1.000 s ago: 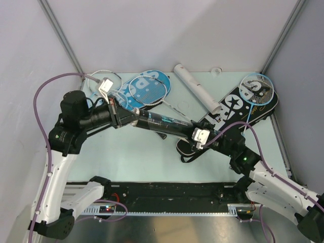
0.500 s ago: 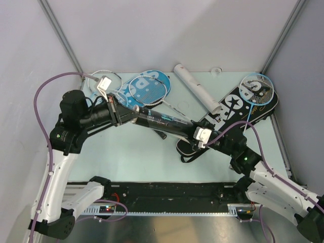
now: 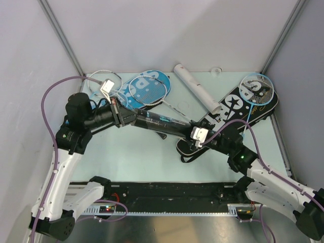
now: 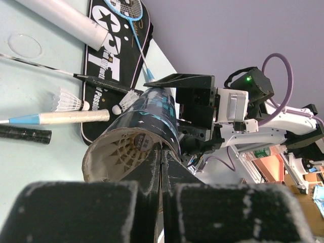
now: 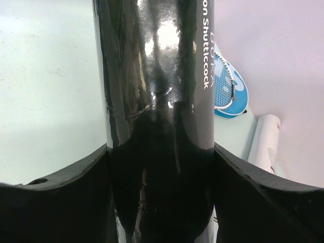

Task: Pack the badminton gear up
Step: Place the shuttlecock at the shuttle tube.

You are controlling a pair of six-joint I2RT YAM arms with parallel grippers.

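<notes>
A black shuttle tube [image 3: 162, 122] hangs above the table between both grippers. My left gripper [image 3: 130, 118] is shut with its fingertips in the tube's open end [image 4: 152, 116], where a white feather shuttlecock [image 4: 124, 147] sits inside. My right gripper [image 3: 195, 133] is shut round the tube's other end [image 5: 157, 76]. Two loose shuttlecocks [image 4: 66, 98] lie on the table beside a racket handle. A white tube [image 3: 197, 90] lies at the back. A light-blue-headed racket [image 3: 259, 88] lies on a black "SPORT" cover [image 3: 238, 109]. A white-headed racket [image 3: 149, 88] lies on a blue cover [image 3: 162, 80].
Another white racket head [image 3: 101, 78] lies in the back left corner. A clear round lid [image 3: 217, 70] lies by the back wall. Grey walls close in the table on the left, back and right. A black strap [image 3: 188, 154] trails from the black cover's near end.
The left arm has shifted a little to the right and the tube has moved slightly with both grippers. Both grippers' openings are unchanged.
</notes>
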